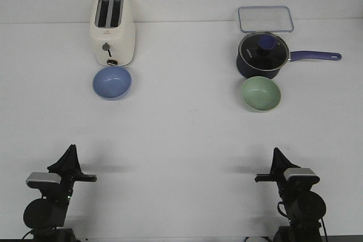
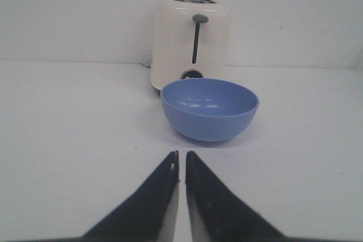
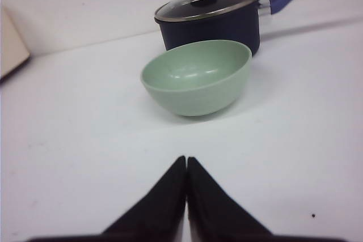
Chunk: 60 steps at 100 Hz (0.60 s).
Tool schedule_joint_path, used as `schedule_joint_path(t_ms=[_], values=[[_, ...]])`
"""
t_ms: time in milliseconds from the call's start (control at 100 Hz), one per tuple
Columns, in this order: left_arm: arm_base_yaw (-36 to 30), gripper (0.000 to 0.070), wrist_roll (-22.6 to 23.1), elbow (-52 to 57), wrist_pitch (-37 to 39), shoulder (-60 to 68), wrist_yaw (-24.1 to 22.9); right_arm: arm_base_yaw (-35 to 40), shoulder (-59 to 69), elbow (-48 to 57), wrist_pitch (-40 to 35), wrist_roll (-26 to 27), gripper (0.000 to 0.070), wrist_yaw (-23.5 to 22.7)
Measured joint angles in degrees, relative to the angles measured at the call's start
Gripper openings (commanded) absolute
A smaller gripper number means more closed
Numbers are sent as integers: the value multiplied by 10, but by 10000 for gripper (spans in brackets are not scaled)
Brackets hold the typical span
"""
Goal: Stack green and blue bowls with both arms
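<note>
This looks like a robot lab staged with kitchen props, not a real kitchen. The worktop is a bare, uniformly white surface running back to a plain white wall, with no cupboards, sink or tiles in view. On it stand a few household items in two close groups: a cream two-slot toaster, a dark blue lidded saucepan with a clear plastic container behind it, and two small bowls. Two black robot arms, the left arm and the right arm, are mounted at the near edge.
</note>
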Motion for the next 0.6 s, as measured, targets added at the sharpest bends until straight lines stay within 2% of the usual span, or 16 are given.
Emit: schedule_joint_path(t_ms=[70,280,370,430,490,600], values=[[0,15,0,0,0,0,0,0,15,28,-22,19,0,8],[0,15,0,0,0,0,0,-1,127,154,-87,38,0,71],[0,15,0,0,0,0,0,-2,207,217,-110,37,0,73],[0,15,0,0,0,0,0,-5,265,257,-120,34,29,71],[0,15,0,0,0,0,0,-7,323,295,-125,26,131,68],[0,15,0,0,0,0,0,-15,432,360,-127,13,381,52]])
